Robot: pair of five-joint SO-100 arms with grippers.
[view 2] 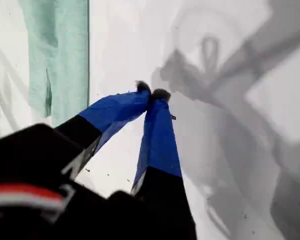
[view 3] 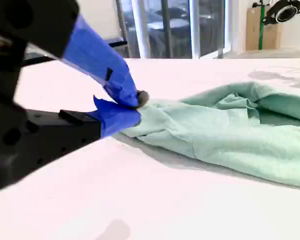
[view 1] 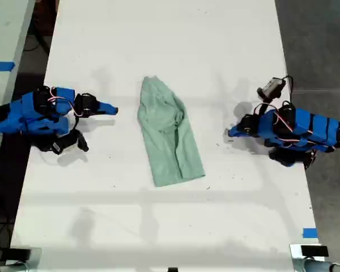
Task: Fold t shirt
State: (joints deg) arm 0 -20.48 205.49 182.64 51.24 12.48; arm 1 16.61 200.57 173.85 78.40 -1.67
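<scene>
white table [view 1: 170, 34], blue tape [view 1: 309, 233], grey floor [view 1: 314, 45]

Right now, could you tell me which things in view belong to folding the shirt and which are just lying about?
For the job: t shirt, my first gripper, my second gripper, table.
Lying about: tape square near the exterior view's lower right corner, tape strip at its left edge.
</scene>
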